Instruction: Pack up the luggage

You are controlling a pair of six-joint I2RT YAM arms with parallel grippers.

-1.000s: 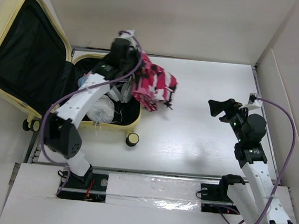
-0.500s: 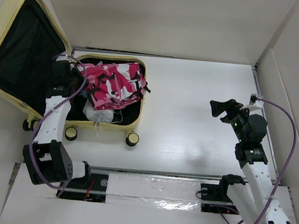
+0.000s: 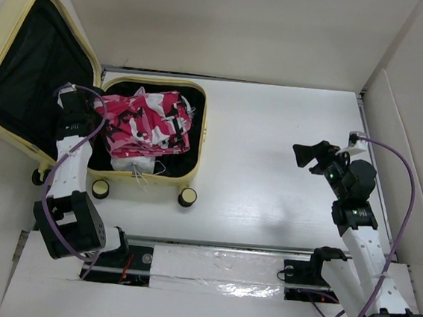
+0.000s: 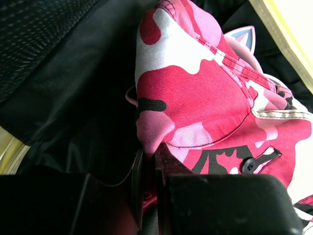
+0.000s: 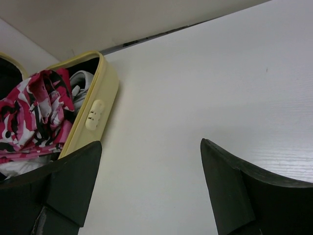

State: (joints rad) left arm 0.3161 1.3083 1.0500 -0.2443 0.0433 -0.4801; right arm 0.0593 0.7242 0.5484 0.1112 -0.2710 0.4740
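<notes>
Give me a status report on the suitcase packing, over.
Left end effector shut on pink camo garment, inside the luggage. Right end effector open, above table. Lid open; garment bulging, may hinder closing.

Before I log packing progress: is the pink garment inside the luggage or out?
Inside: the pink garment lies within the open luggage's walls.

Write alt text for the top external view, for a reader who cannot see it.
A pink, white and black camouflage fabric garment lies in the open pale yellow hard-shell suitcase at the left of a white table. The left arm's jaws are shut on the garment's left edge; the right arm's jaws stand open above the table at the right.
</notes>
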